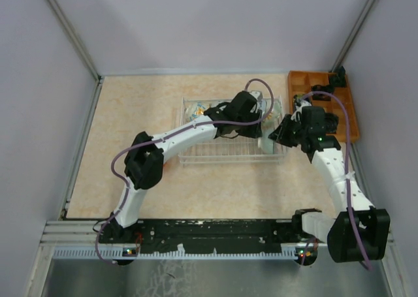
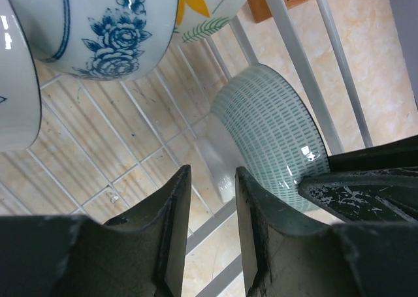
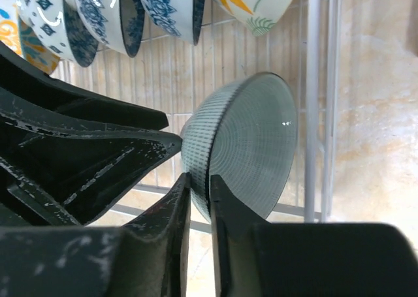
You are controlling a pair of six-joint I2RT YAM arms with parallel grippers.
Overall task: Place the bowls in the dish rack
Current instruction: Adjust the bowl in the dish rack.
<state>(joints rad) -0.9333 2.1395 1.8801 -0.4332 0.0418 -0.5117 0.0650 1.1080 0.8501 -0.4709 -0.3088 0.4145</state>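
Beige marbled laminate covers the desk, and we see it boxed in by pale grey walls on the left, back and right, with a metal rail along the near edge. Near the middle of the desk sits the rack, a shallow basket of pale wire grid with raised sides. Just beside it, at the far right, lies an orange tray split into compartments, with black items in it.

In the wrist views we find a row of bowls standing on edge toward the rack's far side. From the left there is an orange-patterned one, then white ones with dark blue motifs, one of them with blue roses. Last comes a white one with a yellow-orange flower and green leaves. Apart from that row, by the rack's right wall, the green bowl stands on its edge. Its outside carries a fine grey-green grid, and its glaze catches the light.

The left fingers hang over the rack floor just beside that bowl, spread, with nothing between them. The right fingers pinch the green bowl's rim, one inside and one outside. The two pairs sit close together; whether the left one touches the bowl we cannot tell.
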